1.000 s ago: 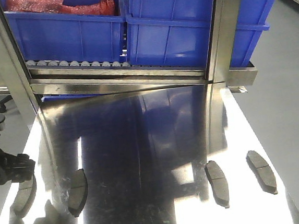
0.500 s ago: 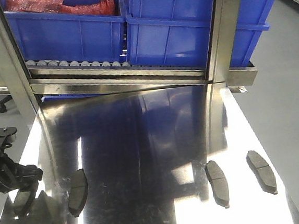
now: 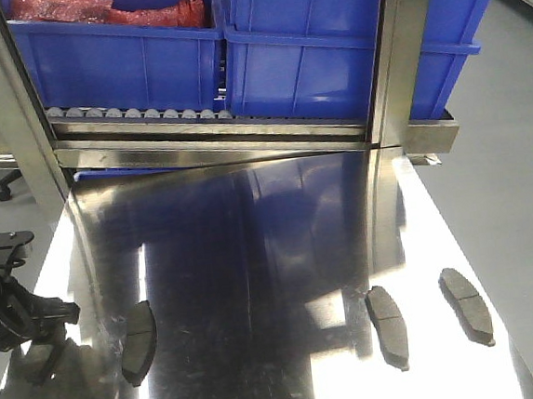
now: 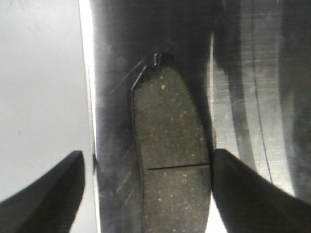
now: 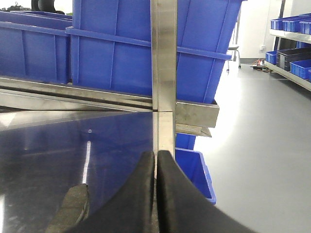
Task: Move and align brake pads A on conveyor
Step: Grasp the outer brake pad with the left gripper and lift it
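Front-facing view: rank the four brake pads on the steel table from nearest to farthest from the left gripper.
Measured from the left gripper:
1. Far-left pad, directly beneath it at the left edge.
2. Left-centre pad, just to its right.
3. Right-centre pad, across the middle.
4. Far-right pad, near the right edge.

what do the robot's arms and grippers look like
The left gripper has dark, wedge-shaped jaws with a fine woven-looking texture. In the front view its body is black and blocky, with a flat black plate on top. The right gripper has smooth matte black jaws, curved and tapering to rounded tips. No markings are visible on either.
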